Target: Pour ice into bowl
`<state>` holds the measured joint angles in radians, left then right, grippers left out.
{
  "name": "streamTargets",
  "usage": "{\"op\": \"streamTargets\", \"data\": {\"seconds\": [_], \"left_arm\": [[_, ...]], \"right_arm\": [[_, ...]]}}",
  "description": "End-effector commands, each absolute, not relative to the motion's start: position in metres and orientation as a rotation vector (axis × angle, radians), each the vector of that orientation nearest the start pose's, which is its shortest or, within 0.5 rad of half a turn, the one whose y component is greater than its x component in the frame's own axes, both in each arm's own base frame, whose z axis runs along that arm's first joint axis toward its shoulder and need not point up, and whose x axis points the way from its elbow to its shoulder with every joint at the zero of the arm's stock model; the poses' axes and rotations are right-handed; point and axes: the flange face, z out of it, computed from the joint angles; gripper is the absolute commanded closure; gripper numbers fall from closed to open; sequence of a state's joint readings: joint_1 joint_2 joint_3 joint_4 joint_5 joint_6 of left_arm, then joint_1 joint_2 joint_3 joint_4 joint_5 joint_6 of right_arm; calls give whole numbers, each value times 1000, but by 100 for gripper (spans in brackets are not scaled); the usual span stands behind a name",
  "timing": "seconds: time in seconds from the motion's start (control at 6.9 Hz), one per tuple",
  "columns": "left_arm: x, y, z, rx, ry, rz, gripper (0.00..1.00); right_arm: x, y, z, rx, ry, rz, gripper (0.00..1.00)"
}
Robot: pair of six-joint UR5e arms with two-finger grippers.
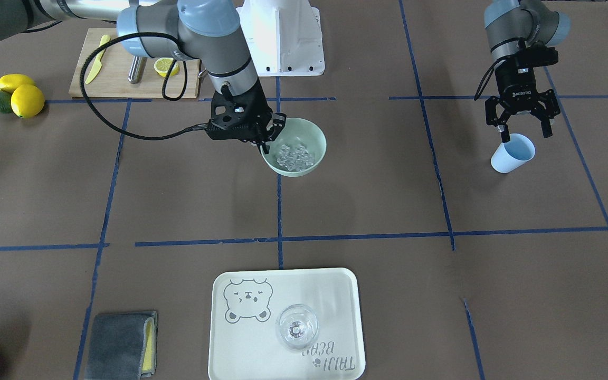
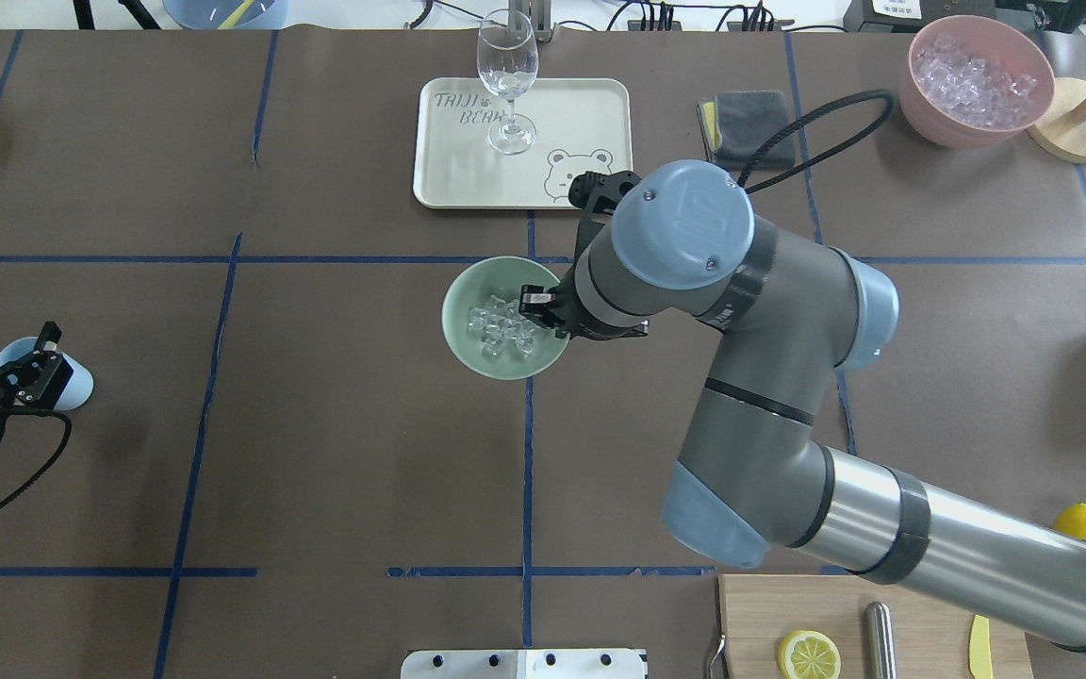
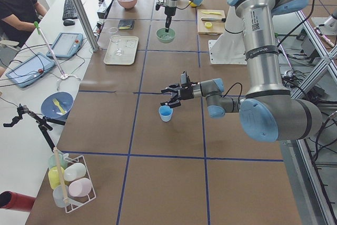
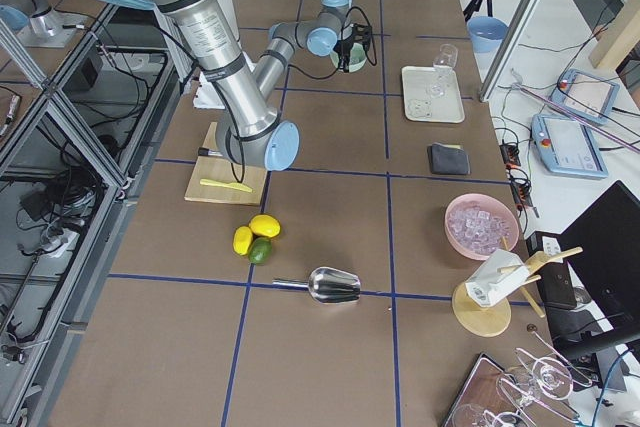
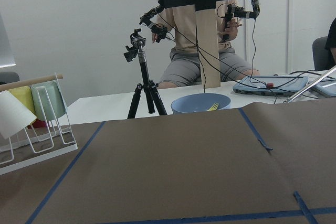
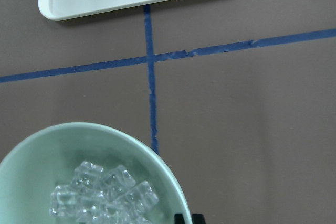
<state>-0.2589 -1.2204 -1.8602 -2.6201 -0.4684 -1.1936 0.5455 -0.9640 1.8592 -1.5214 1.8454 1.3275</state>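
Brown paper-covered table (image 1: 388, 200), blue tape grid (image 1: 367, 236); plain white wall (image 5: 68, 19) behind; white side desk (image 3: 18, 148) alongside.

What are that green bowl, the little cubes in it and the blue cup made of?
The bowl is pale mint and matte with no glare, probably plastic or melamine. The cubes are clear and glassy; real ice or acrylic, I cannot tell. The cup is light blue, opaque and dull, likely plastic.

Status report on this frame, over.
Left end effector open above the light blue cup. Right end effector shut on the bowl rim. Ice in the bowl. No obstruction seen.
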Motion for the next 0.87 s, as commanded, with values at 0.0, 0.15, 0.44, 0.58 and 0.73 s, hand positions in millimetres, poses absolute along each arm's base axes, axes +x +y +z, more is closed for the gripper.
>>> {"op": "streamTargets", "data": {"seconds": [0.0,0.15,0.44,0.58,0.73], "left_arm": [[237,-327,486,1237,457,-352,0],[218,-344,478,1217,429,-304,0],[206,-381,463,1207,320,-211,0],[211,-406,437,1159,283,-197,0],[211,-422,410,1110,238,-158,0]], "right_arm": [[-417,-405,231,177,-901,73,100],[-391,-417,253,204,-872,50,100],[-338,-428,300,199,-852,16,100],[-309,-430,335,230,-860,11,100],[-270,-435,369,222,-853,-25,100]]}}
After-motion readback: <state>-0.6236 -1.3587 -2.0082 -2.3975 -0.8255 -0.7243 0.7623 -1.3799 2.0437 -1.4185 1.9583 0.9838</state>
